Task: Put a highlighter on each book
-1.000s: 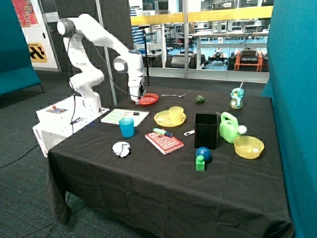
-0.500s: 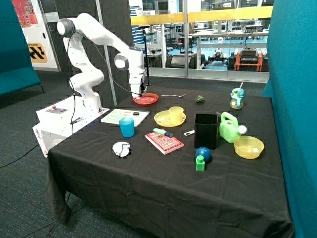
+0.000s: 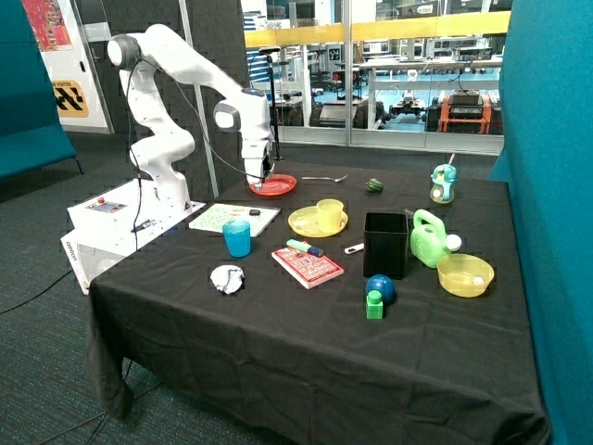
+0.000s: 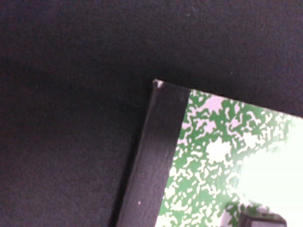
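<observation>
The larger book (image 3: 233,219), white with green speckles, lies at the table edge nearest the robot base. A small dark item (image 3: 243,212) rests on it; I cannot tell what it is. The wrist view shows that book's corner (image 4: 213,156), its black spine, and the dark item (image 4: 260,220) at the picture's edge. The small red book (image 3: 308,267) lies mid-table with a green highlighter (image 3: 304,247) on its far corner. My gripper (image 3: 260,184) hangs between the speckled book and the red plate (image 3: 278,185), above the table.
A blue cup (image 3: 237,238) stands by the speckled book. Around the red book are a yellow plate (image 3: 301,222) with a cup, a black box (image 3: 385,244), a white crumpled thing (image 3: 227,278), and a small white pen-like item (image 3: 355,247). A green watering can (image 3: 428,237) and a yellow bowl (image 3: 465,274) are farther off.
The gripper has risen a little and shifted slightly sideways. Over the last half second it has hardly moved.
</observation>
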`<state>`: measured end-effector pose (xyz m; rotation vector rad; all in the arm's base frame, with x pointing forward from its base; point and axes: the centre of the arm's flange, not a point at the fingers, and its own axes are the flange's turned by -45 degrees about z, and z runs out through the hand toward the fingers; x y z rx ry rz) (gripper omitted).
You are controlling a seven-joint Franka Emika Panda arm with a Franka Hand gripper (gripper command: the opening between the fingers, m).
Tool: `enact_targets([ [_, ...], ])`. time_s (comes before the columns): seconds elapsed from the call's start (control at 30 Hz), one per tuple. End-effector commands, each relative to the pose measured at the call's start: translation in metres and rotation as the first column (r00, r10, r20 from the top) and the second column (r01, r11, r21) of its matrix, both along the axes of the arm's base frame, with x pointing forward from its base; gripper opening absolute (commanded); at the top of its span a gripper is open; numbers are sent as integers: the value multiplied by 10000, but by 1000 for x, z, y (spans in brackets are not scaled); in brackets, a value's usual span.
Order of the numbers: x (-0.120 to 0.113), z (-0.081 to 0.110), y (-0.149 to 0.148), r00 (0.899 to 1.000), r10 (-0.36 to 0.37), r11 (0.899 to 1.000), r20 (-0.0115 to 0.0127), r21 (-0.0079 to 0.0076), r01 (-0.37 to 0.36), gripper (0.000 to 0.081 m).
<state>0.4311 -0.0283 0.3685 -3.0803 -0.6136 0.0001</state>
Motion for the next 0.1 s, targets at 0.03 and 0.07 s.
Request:
enact_targets([
  [0.03, 11, 1, 5, 9991, 420, 9991, 2, -7, -420, 455],
  [0.07, 11, 1, 6, 9982, 607, 9982, 2, -7, -607, 453],
])
